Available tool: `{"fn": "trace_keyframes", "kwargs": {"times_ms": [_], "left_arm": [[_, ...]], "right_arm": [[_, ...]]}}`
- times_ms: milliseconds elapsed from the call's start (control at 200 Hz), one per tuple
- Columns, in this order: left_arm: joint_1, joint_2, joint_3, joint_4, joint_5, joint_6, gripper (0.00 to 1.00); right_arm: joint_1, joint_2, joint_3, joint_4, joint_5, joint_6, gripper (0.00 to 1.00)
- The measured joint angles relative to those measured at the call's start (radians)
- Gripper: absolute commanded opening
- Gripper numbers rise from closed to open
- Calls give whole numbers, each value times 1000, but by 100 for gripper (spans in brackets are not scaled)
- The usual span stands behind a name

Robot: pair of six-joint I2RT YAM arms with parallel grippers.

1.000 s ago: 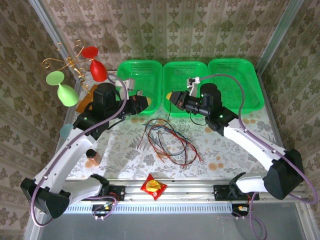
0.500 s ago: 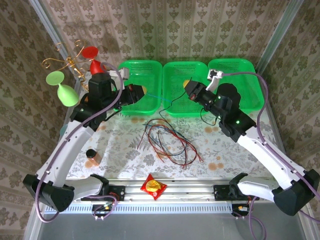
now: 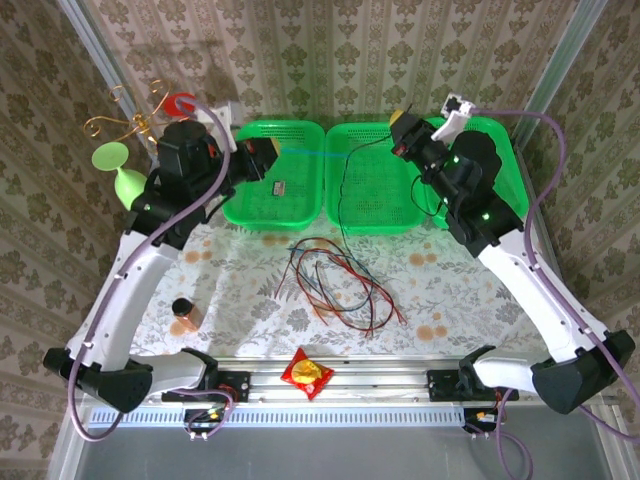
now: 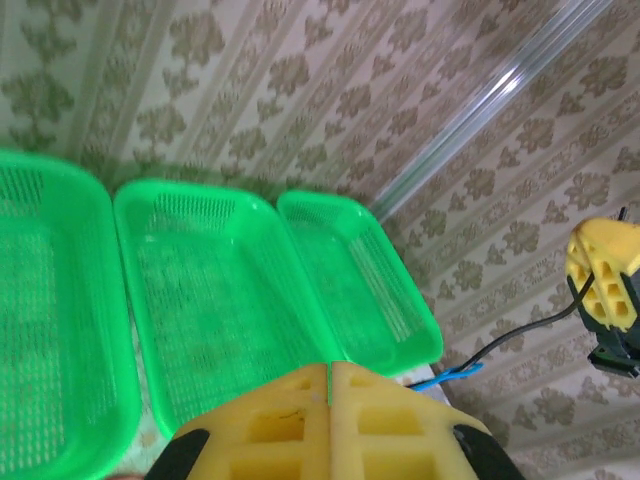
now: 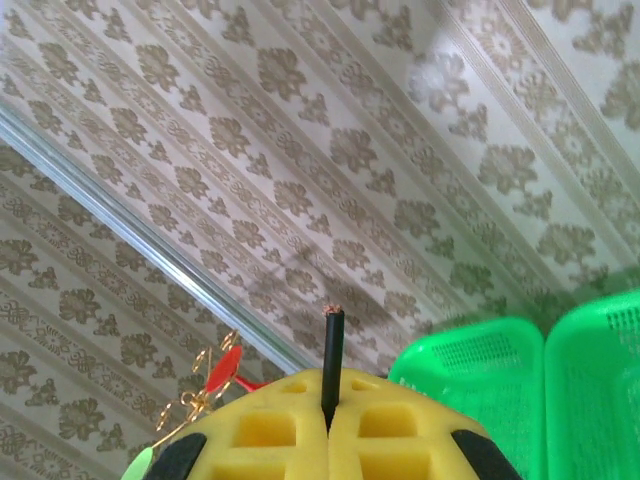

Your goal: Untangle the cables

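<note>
Several thin cables (image 3: 335, 280), red, black, blue-green and brown-orange, lie looped on the patterned tabletop in front of the baskets. My right gripper (image 3: 400, 128) is raised over the middle basket and shut on a black cable (image 3: 343, 195). The cable's cut end (image 5: 331, 345) pokes out between the yellow pads, and the rest hangs down to the pile. My left gripper (image 3: 266, 152) hovers over the left basket with its fingers (image 4: 290, 415) pressed together. A thin blue cable (image 3: 300, 152) runs from its tips toward the middle, and a short blue stretch (image 4: 445, 377) shows beside the pads.
Three green baskets stand along the back: left (image 3: 300, 205), middle (image 3: 385, 205), right (image 3: 505, 195). A gold stand holds a red glass (image 3: 182, 103) and a green glass (image 3: 118, 165) at the back left. A small brown cup (image 3: 183, 310) and a red-yellow packet (image 3: 306, 373) sit near the front.
Both arms have lifted and swung back and apart. The black cable in the right gripper and the blue one at the left gripper have been drawn up out of the pile.
</note>
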Motion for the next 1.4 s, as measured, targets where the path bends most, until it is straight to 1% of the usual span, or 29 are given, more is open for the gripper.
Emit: {"fn": "trace_keyframes", "kwargs": {"times_ms": [80,155,415,565,785,995,1065,1205,1400], "left_arm": [[0,40,81,-5,-22,24,0],[2,63,118,1,-41,36,0],[3,72,126,49,-106,54,0],[3,71,132,92,-122,58,0],[3,71,192,150,-107,53,0],[5,71,193,171,-90,46,0],[35,68,189,172,-77,27,0],[129,38,145,175,-73,-27,0],[205,-30,74,159,-69,-45,0]], "right_arm": [[0,12,37,5,21,-39,0],[0,12,56,6,50,-75,0],[0,-6,69,13,187,-200,0],[0,-34,70,30,241,-253,0],[0,-63,114,43,267,-313,0],[-3,-91,153,51,279,-389,0],[-12,-99,158,50,284,-410,0],[-33,-106,158,48,308,-440,0],[-61,-115,146,14,376,-467,0]]}}
